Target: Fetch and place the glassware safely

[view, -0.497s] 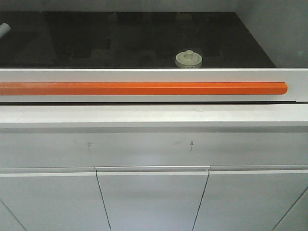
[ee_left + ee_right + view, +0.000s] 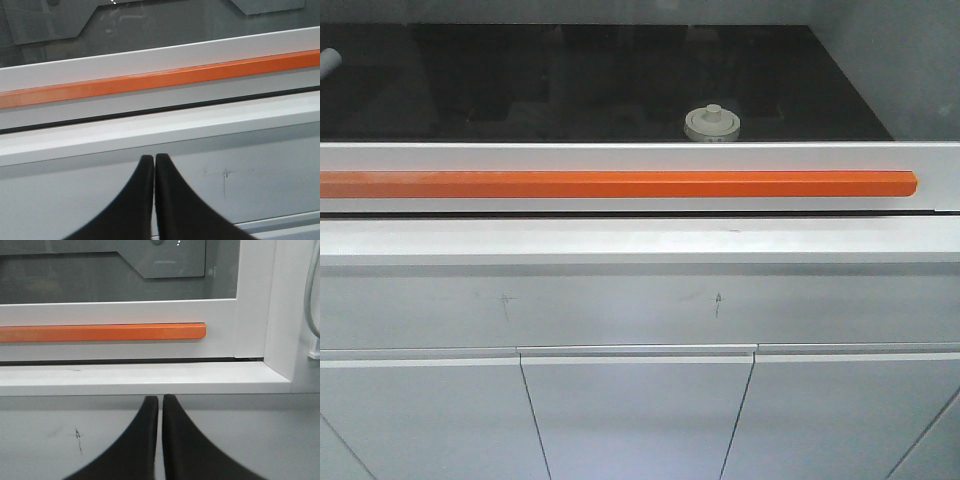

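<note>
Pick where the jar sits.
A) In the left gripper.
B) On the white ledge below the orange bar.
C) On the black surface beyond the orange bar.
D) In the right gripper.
C: the jar stands on the black surface beyond the orange bar; left gripper and right gripper are shut, empty.

Glassware (image 2: 712, 123) at 1 o'clock: lid alone visible, body hidden behind white rail (image 2: 620, 155). Orange bar (image 2: 610, 184) cropped at 9 o'clock edge.

Flat, even, cool light, no hard shadows. Dark glass (image 2: 570, 85) mirrors faint reflections. Wrist views soft; near black fingers (image 2: 170, 205) blurred.
</note>
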Robot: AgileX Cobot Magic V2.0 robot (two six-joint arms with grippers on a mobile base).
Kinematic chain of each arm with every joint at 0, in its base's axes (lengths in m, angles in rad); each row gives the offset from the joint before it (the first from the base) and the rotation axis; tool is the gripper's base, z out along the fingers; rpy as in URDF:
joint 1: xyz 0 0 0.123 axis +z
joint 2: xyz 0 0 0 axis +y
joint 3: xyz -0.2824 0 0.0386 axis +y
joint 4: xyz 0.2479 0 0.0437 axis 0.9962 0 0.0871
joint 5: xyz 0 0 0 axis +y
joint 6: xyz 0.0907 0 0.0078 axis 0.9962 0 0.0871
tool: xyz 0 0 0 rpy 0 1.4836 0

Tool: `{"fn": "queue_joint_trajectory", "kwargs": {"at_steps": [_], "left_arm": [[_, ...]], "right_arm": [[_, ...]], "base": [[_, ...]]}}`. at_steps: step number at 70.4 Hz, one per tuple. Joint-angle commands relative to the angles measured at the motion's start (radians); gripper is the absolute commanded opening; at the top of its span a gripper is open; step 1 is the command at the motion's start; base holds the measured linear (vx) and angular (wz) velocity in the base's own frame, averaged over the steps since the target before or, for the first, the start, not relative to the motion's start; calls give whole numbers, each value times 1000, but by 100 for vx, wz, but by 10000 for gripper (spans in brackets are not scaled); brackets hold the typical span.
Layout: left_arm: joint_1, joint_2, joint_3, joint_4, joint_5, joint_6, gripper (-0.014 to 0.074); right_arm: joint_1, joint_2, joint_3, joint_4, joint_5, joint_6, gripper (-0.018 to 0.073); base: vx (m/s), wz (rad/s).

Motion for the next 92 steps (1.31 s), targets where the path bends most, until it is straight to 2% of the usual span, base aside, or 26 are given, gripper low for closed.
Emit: {"fn": "queue_joint_trajectory", "kwargs": {"at_steps": [1,45,69,81,92], "left_arm": [[-2,-2,27,-6,-81,-6,-7],[-2,-2,26,-6,-87,-6,-7],[-2,-2,26,-7,-95,-19,-7],[-2,-2,26,-6,-153,-13,-7],[-2,-2,21,-6,-300,-14,-7]], "right_arm": [[-1,-12,19,-1,-69,-7,-3],[-1,-12,19,-2,-70,-8,-3],[-1,-12,18,-1,-139,-8,-3],[-1,-12,18,-1,-180,-8,-3],[-1,-12,14,-1,-298,-8,-3]], "base": [[0,0],[0,0],[0,0],[0,0],[0,0]]}}
